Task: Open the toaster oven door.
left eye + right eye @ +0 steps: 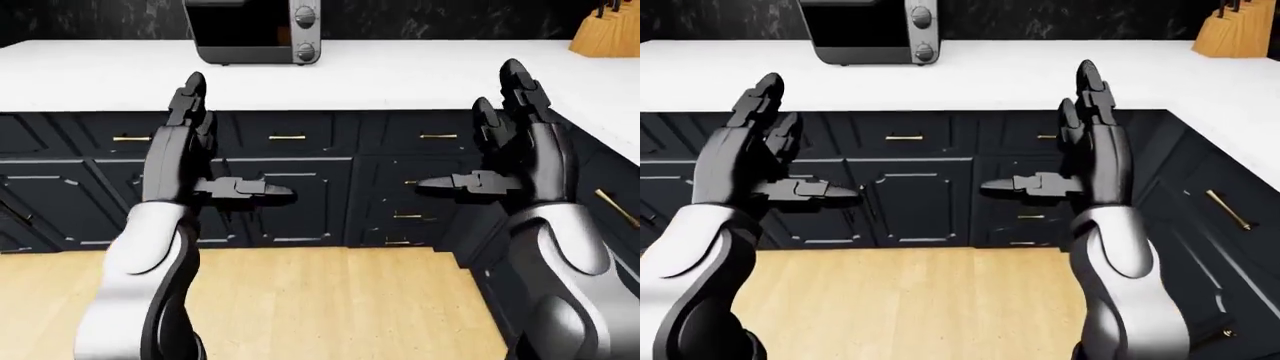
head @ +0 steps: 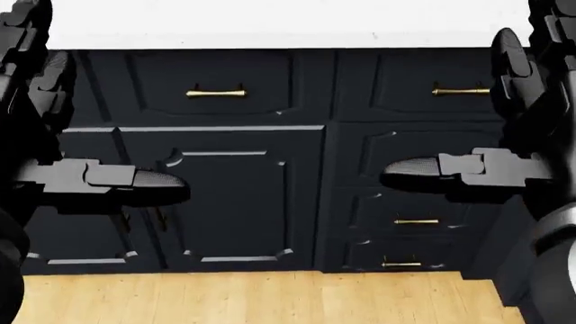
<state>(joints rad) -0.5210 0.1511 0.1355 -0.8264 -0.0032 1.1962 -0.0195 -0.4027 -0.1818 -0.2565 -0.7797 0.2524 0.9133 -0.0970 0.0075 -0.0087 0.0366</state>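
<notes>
A white counter [image 1: 400, 75] spans the top of the left-eye view above dark cabinets [image 1: 300, 187] with brass pulls, and a wooden floor [image 1: 300, 300] lies below. The toaster oven [image 1: 255, 31] sits on the counter at top centre, door closed, well apart from both hands. The left hand [image 1: 190, 150] and right hand [image 1: 520, 146] are raised, fingers spread, holding nothing. A knife block [image 1: 608, 34] stands at top right
</notes>
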